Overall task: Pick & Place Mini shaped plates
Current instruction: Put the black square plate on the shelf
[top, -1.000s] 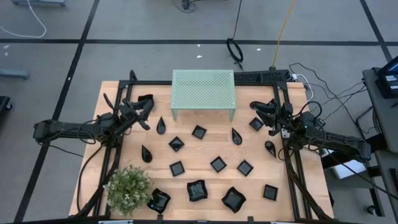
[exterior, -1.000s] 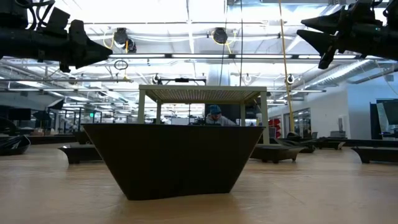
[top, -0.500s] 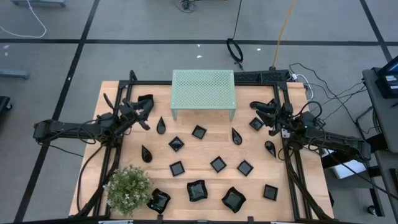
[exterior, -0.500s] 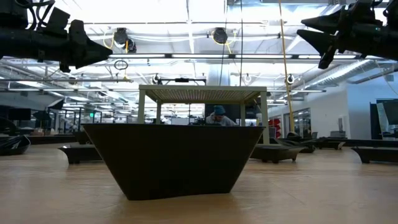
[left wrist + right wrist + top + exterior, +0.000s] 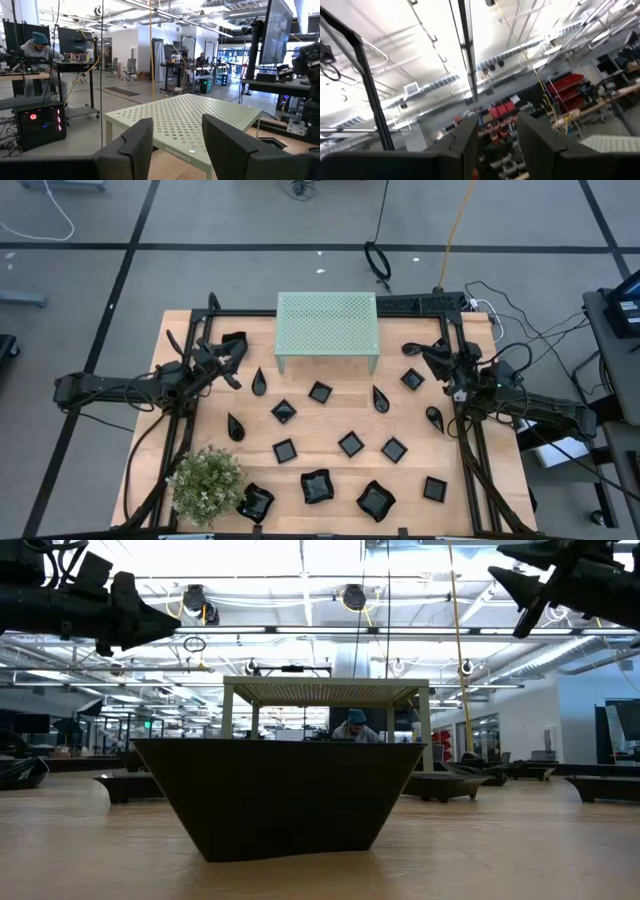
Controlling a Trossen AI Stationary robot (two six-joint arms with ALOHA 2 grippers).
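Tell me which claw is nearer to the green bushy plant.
Left. The left claw is up the table from the plant, on the same side. The right claw is far across the table, beyond the mint-green stand.

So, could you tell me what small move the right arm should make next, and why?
Probably tip the right gripper back down toward the small square plate just beneath it. Its fingers stand open and empty, and its wrist view looks up at the ceiling rather than the table. The left gripper waits, also empty.
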